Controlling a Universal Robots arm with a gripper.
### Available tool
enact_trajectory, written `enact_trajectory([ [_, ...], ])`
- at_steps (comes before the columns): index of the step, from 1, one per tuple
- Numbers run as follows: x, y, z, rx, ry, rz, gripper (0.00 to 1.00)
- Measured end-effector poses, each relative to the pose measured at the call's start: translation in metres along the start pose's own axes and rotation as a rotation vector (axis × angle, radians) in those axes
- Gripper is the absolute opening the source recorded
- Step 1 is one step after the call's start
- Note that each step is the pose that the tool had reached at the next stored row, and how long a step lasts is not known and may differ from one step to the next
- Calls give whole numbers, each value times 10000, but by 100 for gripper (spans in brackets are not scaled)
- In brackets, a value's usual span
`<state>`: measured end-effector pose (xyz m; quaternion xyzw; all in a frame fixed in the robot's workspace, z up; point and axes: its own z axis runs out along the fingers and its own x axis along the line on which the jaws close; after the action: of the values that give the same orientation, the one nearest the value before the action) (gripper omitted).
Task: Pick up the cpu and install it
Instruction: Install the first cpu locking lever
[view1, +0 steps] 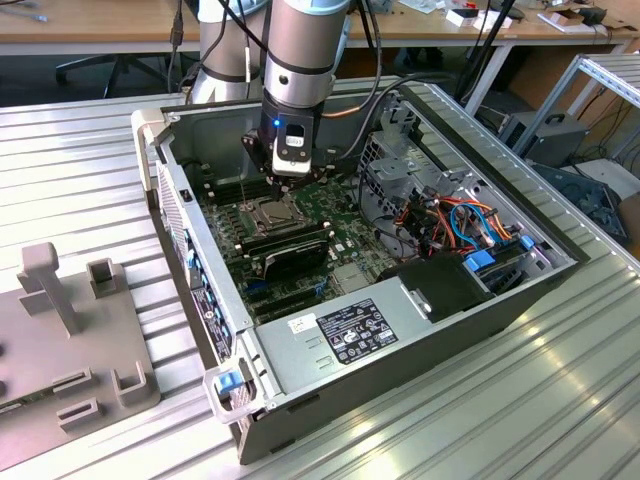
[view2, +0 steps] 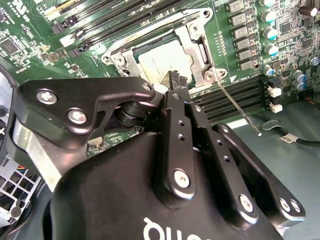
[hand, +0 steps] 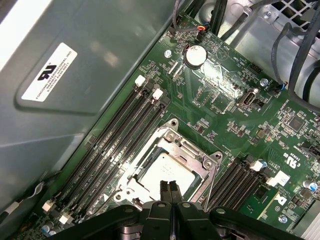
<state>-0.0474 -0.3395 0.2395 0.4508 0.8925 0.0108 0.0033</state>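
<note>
On the ribbed worktop (view1: 80, 170) in the exterior view, an open case (view1: 480, 160) lies on its side, so the board faces up to the arm. The hand (view1: 287, 180) hangs inside, toward eleven o'clock of the case, just above the socket (view1: 272, 212). A grey fixture (view1: 70, 330) sits at eight o'clock of the case, well apart. At six o'clock, a supply label (view1: 350, 332) shows print, left unread here.

In the second wrist view, the cpu (view2: 162, 57) lies flat in the socket, ringed by the shiny frame (view2: 197, 45). The fingers (view2: 177, 115) are pinched together with nothing between them, tips over the chip's edge. Whether they touch it I cannot tell. Closed tips, I judge, suit a press better than a grip. A thin lever (view2: 239, 110) juts free beside the frame.

In the first wrist view, the cpu (hand: 162, 167) sits likewise, tips at its edge. A wall label (hand: 50, 72) faces the board, its print also left unread.
</note>
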Motion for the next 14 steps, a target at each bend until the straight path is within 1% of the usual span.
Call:
enact_trajectory([
  [3,0,0,0,1,2,-102,11],
  [7,0,0,0,2,8,-356,11],
  [14,0,0,0,2,9,-386,11],
])
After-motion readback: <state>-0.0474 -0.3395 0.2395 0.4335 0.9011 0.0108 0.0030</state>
